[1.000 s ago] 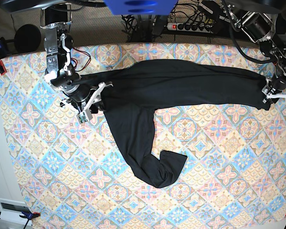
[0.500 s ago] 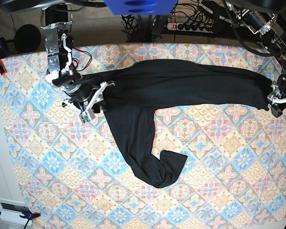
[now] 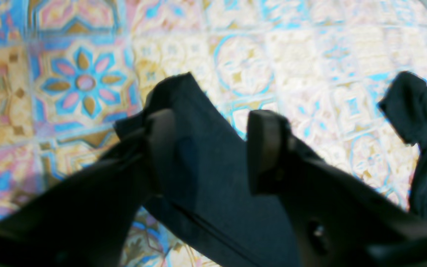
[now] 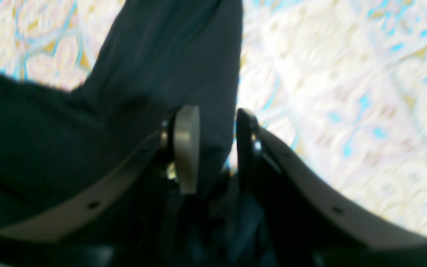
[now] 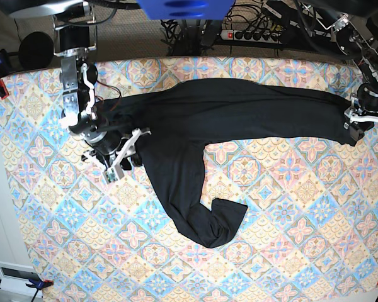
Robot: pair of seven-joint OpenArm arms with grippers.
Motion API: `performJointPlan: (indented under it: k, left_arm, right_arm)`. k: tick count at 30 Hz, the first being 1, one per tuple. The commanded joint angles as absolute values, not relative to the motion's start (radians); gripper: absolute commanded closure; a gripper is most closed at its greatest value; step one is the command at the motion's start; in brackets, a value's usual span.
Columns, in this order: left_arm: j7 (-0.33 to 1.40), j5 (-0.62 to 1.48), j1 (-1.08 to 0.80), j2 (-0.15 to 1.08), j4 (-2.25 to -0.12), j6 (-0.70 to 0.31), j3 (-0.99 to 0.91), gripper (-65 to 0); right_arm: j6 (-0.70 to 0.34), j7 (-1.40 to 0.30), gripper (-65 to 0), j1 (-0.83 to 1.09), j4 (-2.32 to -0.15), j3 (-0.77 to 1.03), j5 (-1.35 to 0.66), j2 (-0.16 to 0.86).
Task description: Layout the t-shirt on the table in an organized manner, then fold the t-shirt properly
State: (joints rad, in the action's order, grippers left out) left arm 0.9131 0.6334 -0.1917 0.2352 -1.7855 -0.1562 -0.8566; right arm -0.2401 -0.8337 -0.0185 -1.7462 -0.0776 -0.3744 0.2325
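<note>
- Black t-shirt lies stretched along the table's far edge, one part trailing toward the middle, so layout looks unfinished.
- Right gripper hovers over cloth (part open, holding nothing).
- Left gripper straddles fabric, jaws apart, probably regrasping.

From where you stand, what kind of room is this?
Probably a robotics lab or workshop: two robot arms work a black t-shirt on a table with a patterned cloth, and a power strip with loose cables lies at one corner of it.
</note>
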Motion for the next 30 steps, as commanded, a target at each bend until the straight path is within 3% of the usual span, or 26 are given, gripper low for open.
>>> performJointPlan:
  k: [1,5,8,20,30]
  left_arm:
    - [0.889,0.645,-0.183,0.243,-1.813,-0.16,-0.86,-23.5]
    - [0.889,0.644,-0.18,0.237,-1.821,-0.16,-0.86,-14.4]
    - [0.889,0.644,-0.18,0.234,-1.821,-0.16,-0.86,-11.1]
    - [0.889,0.633,-0.182,0.214,-1.821,-0.159,-0.858,-13.6]
    - [0.889,0.633,-0.182,0.211,-1.814,-0.159,-0.858,-13.6]
  right_arm:
    - [-0.243,-0.816,-16.7,-0.05,-1.744,-0.074,-0.384,0.239]
    - [-0.243,-0.814,-16.7,-0.107,-1.689,-0.074,-0.384,0.239]
    - [-0.243,-0.8,-16.9,-0.142,-1.656,-0.074,-0.384,0.239]
    - [-0.243,-0.774,-17.7,-0.292,-1.5,-0.211,-0.387,0.236]
    - [-0.243,-0.769,-31.1,-0.449,-1.251,-0.266,-0.383,0.127]
